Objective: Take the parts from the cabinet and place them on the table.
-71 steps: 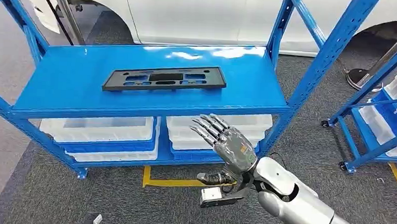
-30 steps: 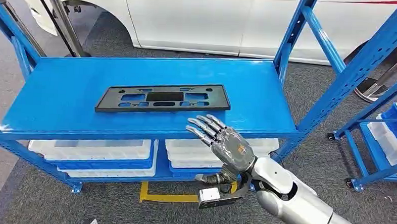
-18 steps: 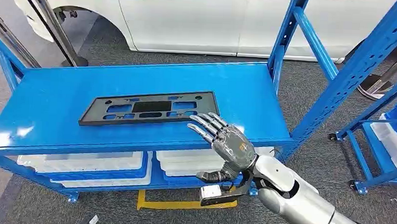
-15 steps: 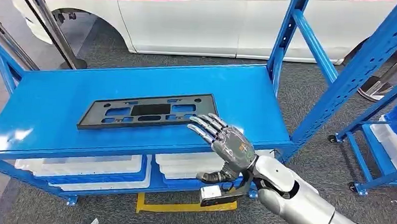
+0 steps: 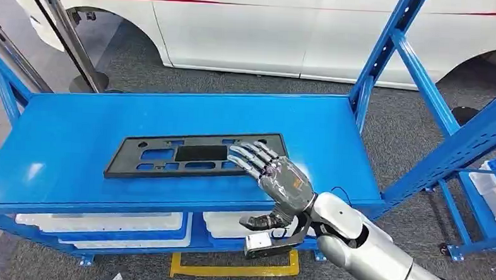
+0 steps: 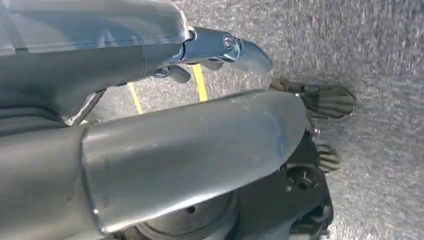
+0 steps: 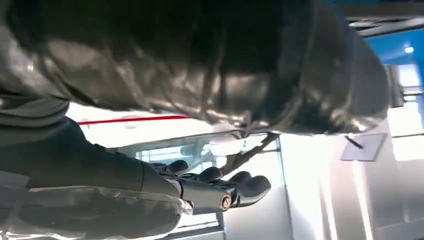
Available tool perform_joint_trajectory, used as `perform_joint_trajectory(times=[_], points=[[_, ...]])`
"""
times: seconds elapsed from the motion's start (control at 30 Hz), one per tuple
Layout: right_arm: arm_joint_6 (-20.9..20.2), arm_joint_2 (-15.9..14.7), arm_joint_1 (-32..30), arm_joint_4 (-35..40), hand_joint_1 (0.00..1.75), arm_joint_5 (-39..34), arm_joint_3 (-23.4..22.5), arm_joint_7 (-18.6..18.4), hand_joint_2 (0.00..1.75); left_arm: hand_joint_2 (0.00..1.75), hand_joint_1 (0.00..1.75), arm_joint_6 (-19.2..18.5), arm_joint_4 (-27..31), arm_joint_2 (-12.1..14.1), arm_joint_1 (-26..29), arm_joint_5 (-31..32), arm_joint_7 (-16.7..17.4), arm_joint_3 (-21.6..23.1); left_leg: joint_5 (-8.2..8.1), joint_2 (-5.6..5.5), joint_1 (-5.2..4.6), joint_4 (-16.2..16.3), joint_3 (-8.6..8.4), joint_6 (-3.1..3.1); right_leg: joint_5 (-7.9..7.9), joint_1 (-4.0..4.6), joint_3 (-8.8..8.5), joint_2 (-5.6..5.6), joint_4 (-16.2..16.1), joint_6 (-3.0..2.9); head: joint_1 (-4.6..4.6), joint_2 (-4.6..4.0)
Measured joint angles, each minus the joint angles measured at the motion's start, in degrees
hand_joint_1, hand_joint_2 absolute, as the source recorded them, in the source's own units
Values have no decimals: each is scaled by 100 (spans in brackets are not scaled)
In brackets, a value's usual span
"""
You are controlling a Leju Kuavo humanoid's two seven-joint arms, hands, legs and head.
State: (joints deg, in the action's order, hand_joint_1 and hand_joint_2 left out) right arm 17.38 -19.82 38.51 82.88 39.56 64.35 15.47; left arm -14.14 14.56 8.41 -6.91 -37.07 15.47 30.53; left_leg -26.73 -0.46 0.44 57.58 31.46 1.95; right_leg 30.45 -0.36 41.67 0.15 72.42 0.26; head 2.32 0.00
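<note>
One black plastic part (image 5: 197, 155), a long flat frame with several cut-outs, is lying on the top shelf (image 5: 75, 132) of the blue cabinet, roughly midway between its left and right ends and closer to the front edge than to the back. The right hand (image 5: 275, 176) is reaching in over the front edge with its fingers (image 5: 248, 156) spread apart and holding nothing; the fingertips are hovering over the part's right end, though contact cannot be judged from the head view. In the right wrist view the dark fingers (image 7: 220, 185) are showing extended and empty. The left hand (image 6: 220, 47) is hanging low over the grey carpet (its fingers look loosely curled, but whether they are apart or together cannot be told). On the lower shelf, two stacks of white and blue bins (image 5: 103, 223) are sitting side by side. One white car (image 5: 288, 28) is standing behind the cabinet.
</note>
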Motion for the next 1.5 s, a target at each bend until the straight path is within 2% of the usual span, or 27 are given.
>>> perform_joint_trajectory(times=[0.07,0.1,0.13,0.17,0.23,0.27,0.3,0.33,0.4,0.43,0.47,0.5,0.53,0.57,0.6,0.63,0.67,0.7,0.73,0.77,1.0,1.03,1.1,1.27,1.5], points=[[-22,2,14,2,0,-20,0,-7,0,0,0,0,0,-4,-9,0,0,2,-117,-6,-4,0,-162,-26,-727,18,-313,0,-952,-72,0,0],[-41,13,17,-2,0,-35,0,-9,0,0,0,0,0,-8,-9,-4,0,6,-161,-2,-1,-4,-185,-50,-834,40,-385,1,-1177,-109,0,0],[-83,50,31,-2,0,-63,0,-22,0,0,0,4,0,-9,-23,-7,0,15,-183,-4,-11,3,-200,-86,-699,83,-371,-2,-1287,-108,-2,0],[-103,103,40,-4,0,-81,-2,-33,0,0,0,11,0,-7,-33,-13,0,15,-211,0,-9,-19,-172,-131,-733,80,-401,1,-1284,-136,7,0],[-140,175,44,-4,0,-105,-7,-59,0,0,0,17,0,-15,-33,-13,0,28,-209,11,-24,-21,-268,-183,-689,77,-445,19,-1344,-203,7,0],[-175,220,44,-4,0,-116,-9,-70,0,0,0,24,0,-11,-41,-13,0,33,-246,11,-21,14,-270,-209,-687,30,-533,25,-1392,-217,0,0],[-203,267,52,-7,0,-116,-7,-76,0,0,0,35,0,-18,-42,-13,-2,33,-292,8,-3,207,-217,-236,-675,22,-624,21,-1439,-236,4,0],[-221,337,68,-9,0,-116,-7,-87,0,0,0,57,0,-17,-66,-11,-9,37,-407,13,1,550,-27,-275,-654,16,-668,18,-1448,-266,9,0],[-319,437,68,-24,0,-116,0,-114,0,0,0,166,0,-15,-78,24,-94,48,-757,15,30,1378,510,-362,-597,17,-701,17,-1445,-288,7,0],[-372,479,60,-42,0,-129,11,-138,175,0,0,212,0,-22,-76,17,-105,55,-853,15,35,1654,731,-378,-570,17,-714,18,-1436,-290,7,0],[-418,518,55,-63,0,-153,22,-155,175,0,0,247,0,-31,-76,-4,-105,57,-794,16,38,1713,849,-390,-541,17,-733,22,-1425,-292,7,0],[-455,568,51,-88,0,-179,39,-160,175,0,0,280,0,-31,-60,-13,-92,61,-584,17,40,1519,839,-391,-505,15,-767,35,-1411,-288,9,0],[-510,623,51,-107,0,-199,55,-162,175,0,0,313,0,-33,-58,-24,-94,66,-253,17,41,1108,721,-369,-465,15,-811,45,-1394,-278,7,0],[-553,688,50,-131,0,-219,65,-168,175,0,0,332,0,-33,-65,-33,-94,68,151,17,40,545,521,-342,-417,15,-874,48,-1381,-261,9,0],[-571,732,50,-151,0,-221,77,-168,175,0,0,339,0,-33,-67,-39,-94,70,387,23,35,134,410,-310,-380,15,-895,47,-1385,-239,4,0],[-599,778,51,-171,0,-223,90,-170,175,0,0,348,0,-35,-71,-46,-94,79,207,23,-8,125,421,-284,-377,27,-901,46,-1382,-220,7,0],[-605,809,51,-188,0,-225,101,-175,175,0,0,350,0,-35,-94,-52,-94,85,200,12,-29,17,364,-232,-365,34,-857,47,-1370,-183,11,0],[-608,837,41,-208,0,-227,116,-186,175,0,0,350,0,-37,-98,-59,-94,85,300,9,-29,13,386,-190,-344,42,-869,42,-1375,-154,9,0],[-605,852,43,-221,0,-230,129,-188,175,0,0,350,0,-50,-82,-59,-94,89,316,5,15,-8,367,-215,-306,74,-880,39,-1346,-199,7,0],[-605,857,49,-232,0,-236,140,-195,175,0,0,367,0,-57,-81,-61,-94,90,313,2,1,-2,367,-227,-329,72,-881,38,-1365,-261,4,0],[-763,977,42,-275,0,-264,245,-227,175,0,0,439,0,-79,-99,-120,-120,103,282,-2,-27,2,368,-175,-331,57,-918,31,-1436,-239,4,0],[-800,994,39,-273,0,-256,277,-236,175,0,0,444,0,-85,-100,-131,-127,109,278,-2,-29,3,368,-167,-332,56,-919,31,-1438,-226,4,0],[-826,1034,15,-240,0,-238,350,-262,175,0,0,448,0,-87,-102,-140,-136,127,275,-2,-32,11,368,-163,-330,49,-922,30,-1442,-163,4,0],[-900,1169,-10,-227,0,-216,470,-330,175,0,0,452,0,-94,-108,-146,-135,148,275,-1,-32,14,366,-162,-331,45,-924,30,-1441,-131,4,0],[-970,1680,-38,-587,0,-179,712,-465,175,0,0,533,0,-131,-186,-160,-68,186,280,1,-21,14,355,-168,-330,55,-924,31,-1425,-132,4,0]])
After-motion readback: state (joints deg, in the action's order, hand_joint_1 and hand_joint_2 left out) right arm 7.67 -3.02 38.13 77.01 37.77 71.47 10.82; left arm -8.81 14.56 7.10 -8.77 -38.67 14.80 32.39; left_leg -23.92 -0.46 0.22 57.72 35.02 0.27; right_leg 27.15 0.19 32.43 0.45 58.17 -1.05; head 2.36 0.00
